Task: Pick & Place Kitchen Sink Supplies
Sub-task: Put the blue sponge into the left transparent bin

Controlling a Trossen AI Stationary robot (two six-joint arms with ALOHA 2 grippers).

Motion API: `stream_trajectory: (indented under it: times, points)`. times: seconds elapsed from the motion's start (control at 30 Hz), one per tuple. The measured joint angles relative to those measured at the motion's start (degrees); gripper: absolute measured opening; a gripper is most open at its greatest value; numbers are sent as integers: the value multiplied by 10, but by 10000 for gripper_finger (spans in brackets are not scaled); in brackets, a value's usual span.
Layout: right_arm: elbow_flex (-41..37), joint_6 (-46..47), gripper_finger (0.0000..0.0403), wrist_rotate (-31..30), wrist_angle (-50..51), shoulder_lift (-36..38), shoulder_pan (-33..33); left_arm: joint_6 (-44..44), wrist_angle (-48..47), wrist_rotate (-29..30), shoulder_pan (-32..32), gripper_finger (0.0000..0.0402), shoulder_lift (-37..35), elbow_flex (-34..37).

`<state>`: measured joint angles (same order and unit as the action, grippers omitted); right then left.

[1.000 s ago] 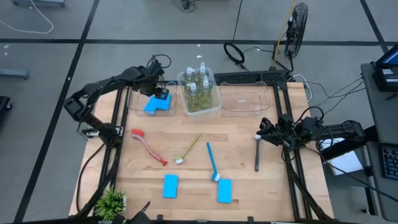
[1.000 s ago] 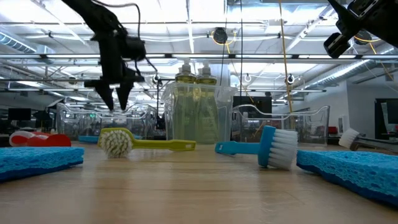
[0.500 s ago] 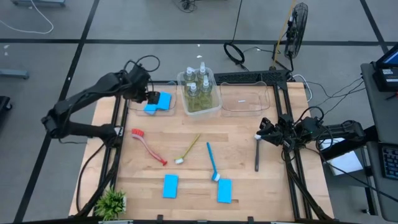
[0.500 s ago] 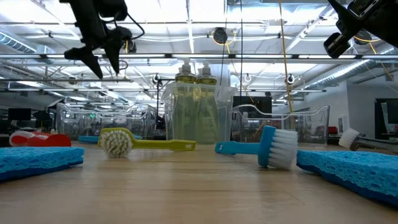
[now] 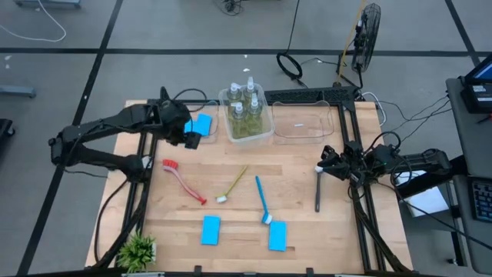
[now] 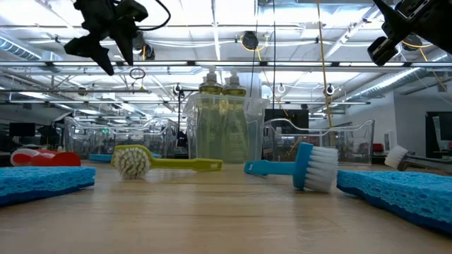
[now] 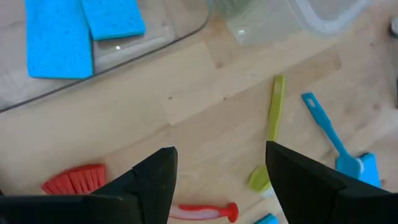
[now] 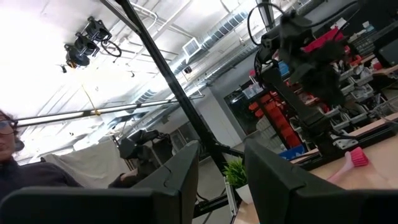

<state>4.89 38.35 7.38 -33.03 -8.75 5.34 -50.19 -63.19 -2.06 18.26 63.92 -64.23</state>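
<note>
My left gripper [image 5: 189, 138] [image 7: 221, 171] hangs open and empty above the table, just in front of the left clear bin [image 5: 165, 129]. In that bin lie two blue sponges [image 5: 200, 125] [image 7: 56, 38]. The middle bin holds several pump bottles [image 5: 246, 111] [image 6: 222, 127]. Flat on the wood lie the red brush [image 5: 181, 178], the yellow-green brush [image 5: 234, 185], the blue brush [image 5: 262, 200], the dark grey brush [image 5: 317, 192] and two more blue sponges [image 5: 211, 229] [image 5: 277, 235]. My right gripper [image 5: 322, 166] [image 8: 221, 180] waits open at the table's right side, above the dark grey brush's far end.
A third clear bin [image 5: 301, 125] stands on the right of the far row with nothing in it. A small green potted plant [image 5: 138, 250] sits at the near left corner. Bare wood lies between the bins and the brushes. The arms' frames run along both table sides.
My left gripper has come up out of the left bin and drawn back toward the table's near edge, tilting as it rose. The blue sponges stay lying in the bin. My right arm has kept still.
</note>
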Motion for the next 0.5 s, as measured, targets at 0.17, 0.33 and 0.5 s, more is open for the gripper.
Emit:
stream_trajectory:
  times: [0.17,0.33,0.5]
  points:
    - [0,0,114,0,-2,0,0,15,25,47,-60,246,0,0]
    - [0,-34,114,-19,-30,0,0,88,117,50,-111,246,0,0]
    - [0,-74,114,-78,-67,-1,0,155,181,66,-142,246,-6,0]
